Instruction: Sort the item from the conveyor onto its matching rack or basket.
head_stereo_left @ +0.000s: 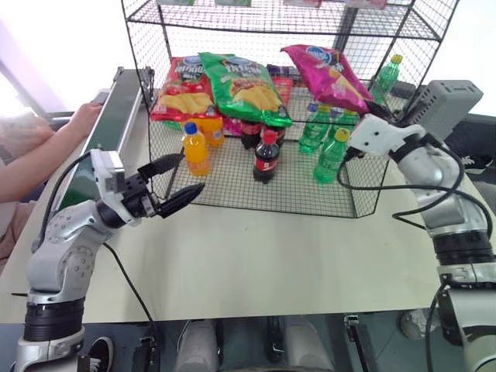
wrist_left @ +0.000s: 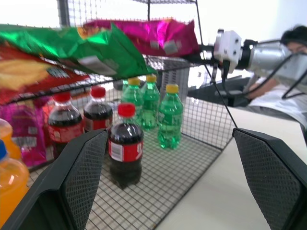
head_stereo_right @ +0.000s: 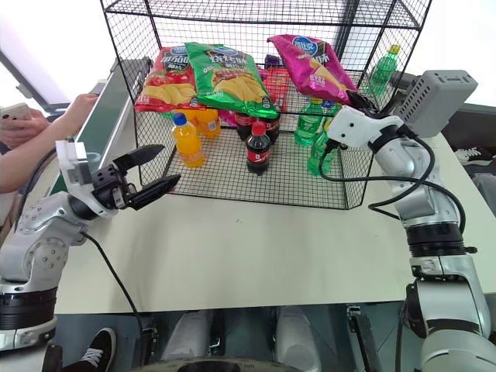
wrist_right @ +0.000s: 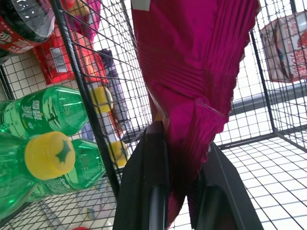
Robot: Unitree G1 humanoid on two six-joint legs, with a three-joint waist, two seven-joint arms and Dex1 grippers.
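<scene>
The item, a shiny magenta-pink crisp bag (head_stereo_left: 325, 74), lies tilted over the rack's middle tier at the right, above green bottles. My right gripper (head_stereo_right: 358, 99) is shut on the bag's near edge. The right wrist view shows the crinkled pink seal (wrist_right: 192, 62) pinched between the two black fingers (wrist_right: 153, 163). The black wire rack (head_stereo_left: 271, 210) stands at the table's back. My left gripper (head_stereo_left: 177, 180) hovers open and empty over the table, in front of the rack's left corner. The dark green conveyor (head_stereo_left: 108, 124) runs along the table's left side.
A green bag (head_stereo_left: 244, 85) and a red bag (head_stereo_left: 182, 89) lie on the same tier. Orange bottles (head_stereo_left: 195, 149), cola bottles (head_stereo_left: 266, 155) and green bottles (head_stereo_left: 329, 155) stand on the rack's floor. A person's arm (head_stereo_left: 39, 155) rests by the conveyor.
</scene>
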